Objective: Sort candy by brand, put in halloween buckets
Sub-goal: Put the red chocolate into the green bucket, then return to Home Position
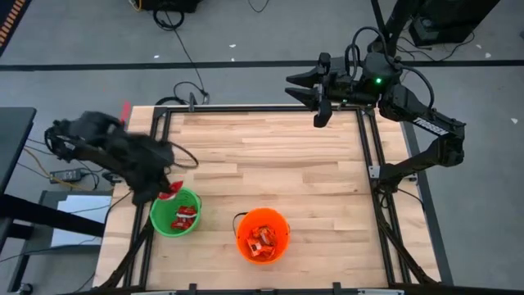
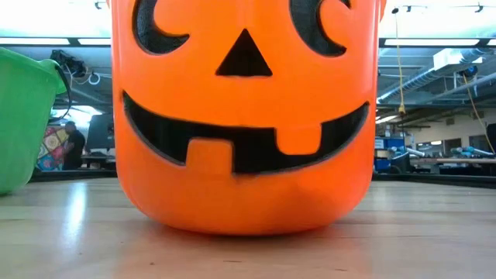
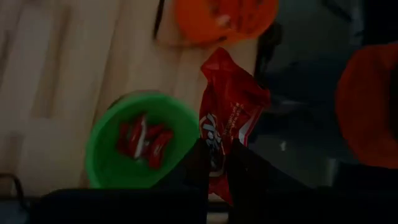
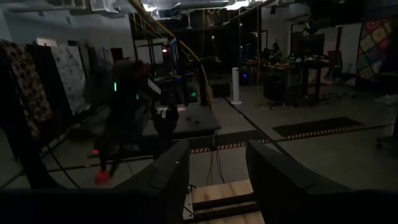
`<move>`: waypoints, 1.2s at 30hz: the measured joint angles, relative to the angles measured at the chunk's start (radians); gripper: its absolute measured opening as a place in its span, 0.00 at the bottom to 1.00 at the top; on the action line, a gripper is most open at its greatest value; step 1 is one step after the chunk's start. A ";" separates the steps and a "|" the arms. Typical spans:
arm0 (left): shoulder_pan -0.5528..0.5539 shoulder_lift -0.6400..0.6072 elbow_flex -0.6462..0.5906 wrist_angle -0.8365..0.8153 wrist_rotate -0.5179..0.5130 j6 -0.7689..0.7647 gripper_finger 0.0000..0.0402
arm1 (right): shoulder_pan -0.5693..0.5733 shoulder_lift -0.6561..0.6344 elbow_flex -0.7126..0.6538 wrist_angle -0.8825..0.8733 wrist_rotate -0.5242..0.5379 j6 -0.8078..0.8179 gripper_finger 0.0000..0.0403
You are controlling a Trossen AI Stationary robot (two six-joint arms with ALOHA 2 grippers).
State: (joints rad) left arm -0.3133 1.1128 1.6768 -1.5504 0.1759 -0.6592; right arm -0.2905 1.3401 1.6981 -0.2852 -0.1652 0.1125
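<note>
A green bucket [image 1: 176,211] holding red candies [image 3: 144,138] stands near the table's front left. To its right stands a larger orange bucket [image 1: 264,235] [image 2: 244,116] with orange-wrapped candies [image 1: 262,242] inside. My left gripper [image 1: 166,187] hovers over the green bucket's far-left rim, shut on a red-wrapped candy [image 3: 227,115]. My right gripper [image 1: 315,92] waits open above the table's far edge, with nothing between its fingers [image 4: 171,171]. In the low view, the green bucket [image 2: 23,116] shows only at the left edge. My left gripper pinches the red candy wrapper between its two fingers at one end [image 3: 214,152]; the rest of the wrapper sticks out past the fingertips. The fingers slant downward from the table's left side. The candy is lifted clear, beside and above the green bucket's rim.
A black metal frame [image 1: 366,147] runs along the table's edges. Bare wooden tabletop [image 1: 270,156] stretches between the buckets and the right arm. Cables and a dark stand [image 1: 16,164] lie off the table's left side.
</note>
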 joint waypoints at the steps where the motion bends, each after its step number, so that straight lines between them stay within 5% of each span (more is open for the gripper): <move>1: -0.006 -0.020 -0.062 0.021 0.001 -0.003 0.13 | 0.000 0.000 0.000 0.000 0.000 0.000 0.42; 8: -0.028 -0.217 -0.508 0.409 0.038 -0.048 0.13 | 0.000 0.000 0.000 0.001 0.000 -0.002 0.42; 15: -0.030 -0.428 -0.814 0.584 0.071 -0.216 0.13 | 0.000 0.000 0.000 0.001 0.000 0.001 0.42; 25: -0.030 -0.540 -1.010 0.581 0.118 -0.338 0.16 | 0.000 -0.001 0.000 0.001 0.012 0.025 0.42; 36: -0.030 -0.546 -1.091 0.578 0.160 -0.267 0.44 | 0.000 -0.001 0.000 0.022 0.014 0.052 0.42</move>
State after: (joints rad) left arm -0.3431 0.5671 0.5858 -0.9720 0.3360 -0.9262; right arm -0.2904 1.3392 1.6981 -0.2630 -0.1513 0.1650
